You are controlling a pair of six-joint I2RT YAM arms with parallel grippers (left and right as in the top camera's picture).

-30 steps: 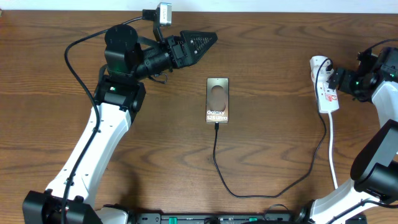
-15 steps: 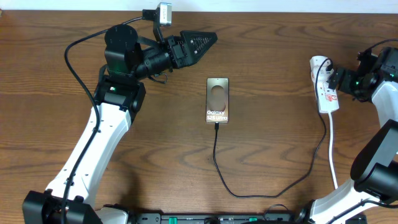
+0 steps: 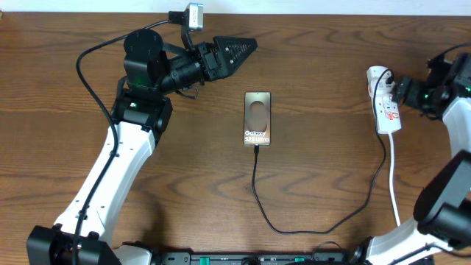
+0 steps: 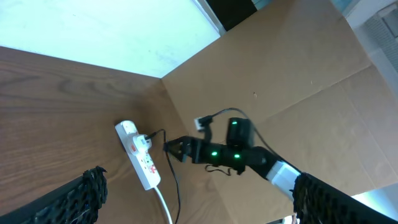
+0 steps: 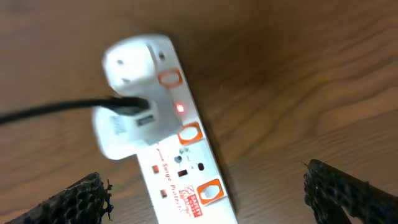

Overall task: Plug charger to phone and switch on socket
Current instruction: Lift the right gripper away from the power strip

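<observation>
The phone (image 3: 257,118) lies flat at the table's middle, screen up. The charger cable (image 3: 255,188) meets the phone's lower edge, loops toward the front and runs right to a white adapter (image 5: 127,127) seated in the socket (image 3: 385,109). A small red light (image 5: 180,108) glows on the socket (image 5: 186,168). My right gripper (image 3: 404,91) is open and empty just right of the socket's far end, its fingers (image 5: 208,196) spread above it. My left gripper (image 3: 245,46) is open and empty, raised behind and left of the phone; its wrist view (image 4: 199,202) shows the socket (image 4: 140,162) far off.
The socket's white cord (image 3: 394,177) runs toward the front right beside the black cable. A brown cardboard wall (image 4: 280,81) stands past the table's right side. The left arm's own thick black cable (image 3: 88,81) loops at the left.
My right gripper has risen slightly, away from the socket. The left arm, phone and cable have not moved.
</observation>
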